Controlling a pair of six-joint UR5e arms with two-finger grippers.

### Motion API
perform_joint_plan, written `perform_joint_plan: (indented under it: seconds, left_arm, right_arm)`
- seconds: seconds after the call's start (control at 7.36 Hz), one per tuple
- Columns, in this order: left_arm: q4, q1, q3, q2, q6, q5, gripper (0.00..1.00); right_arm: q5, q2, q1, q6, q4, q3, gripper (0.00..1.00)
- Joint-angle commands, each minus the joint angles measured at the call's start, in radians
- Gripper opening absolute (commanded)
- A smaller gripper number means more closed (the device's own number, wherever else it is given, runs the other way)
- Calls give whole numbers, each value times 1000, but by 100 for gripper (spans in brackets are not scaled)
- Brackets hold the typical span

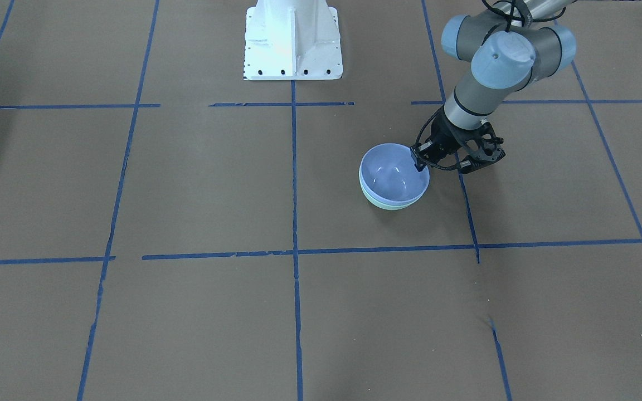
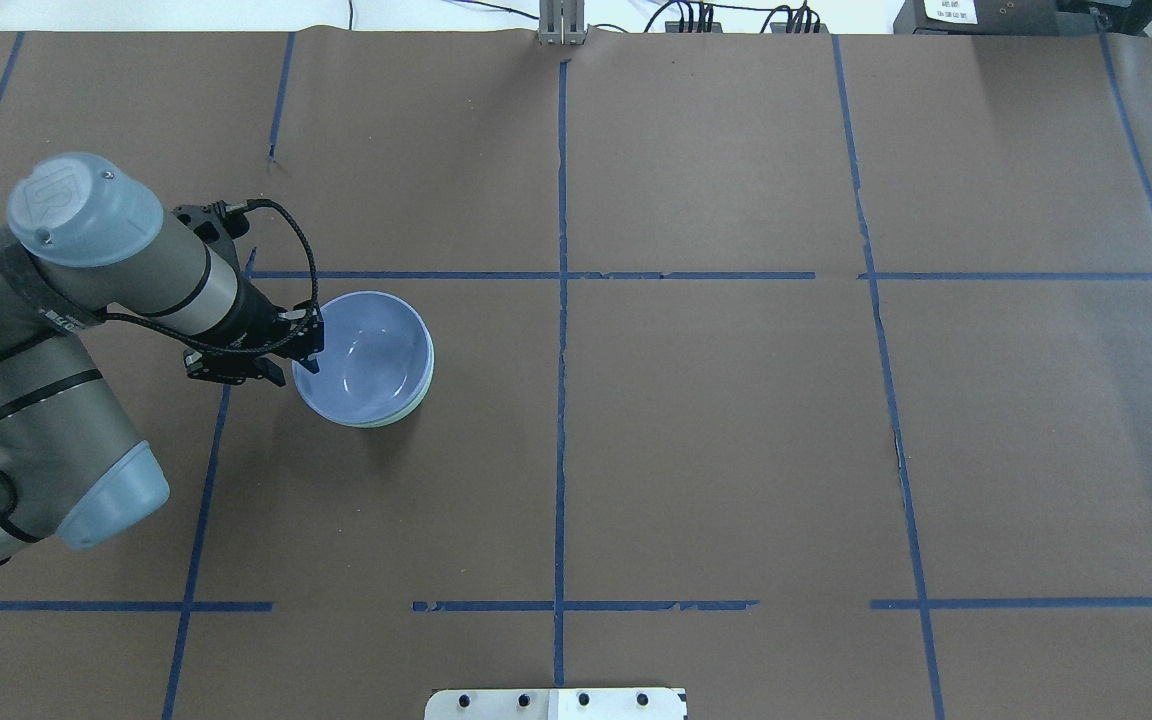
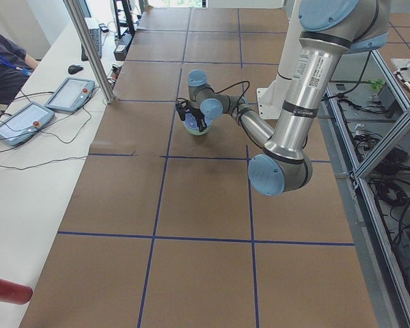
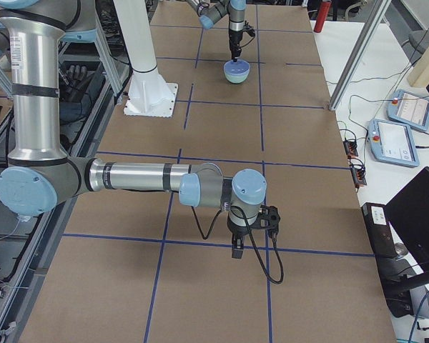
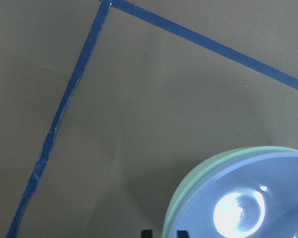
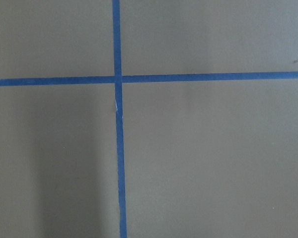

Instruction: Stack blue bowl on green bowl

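The blue bowl [image 1: 390, 172] sits nested inside the green bowl [image 1: 388, 204], whose mint rim shows just below and around it. In the overhead view the blue bowl [image 2: 371, 355] is left of centre, with the green bowl's rim [image 2: 425, 388] showing at its right. My left gripper [image 1: 422, 160] is at the blue bowl's rim, one finger inside and one outside, opening to let go of it. The left wrist view shows the fingertips [image 5: 146, 233] straddling the rim of the blue bowl [image 5: 268, 198] in the green bowl [image 5: 175, 206]. My right gripper [image 4: 237, 250] hangs over the table far from the bowls; it is open.
The brown table cover [image 2: 736, 450] carries a grid of blue tape lines. The robot's white base [image 1: 293, 44] stands at the table's near side. Tablets [image 3: 20, 121] and cables lie on the side bench along the table's far side.
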Motion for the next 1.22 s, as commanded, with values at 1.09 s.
perform_joint_plan:
  seconds: [1.09]
  left_arm:
    - [13,-704,24,485,1437,-163,100]
  right_arm:
    - [0,1,-1,1,0,0,100]
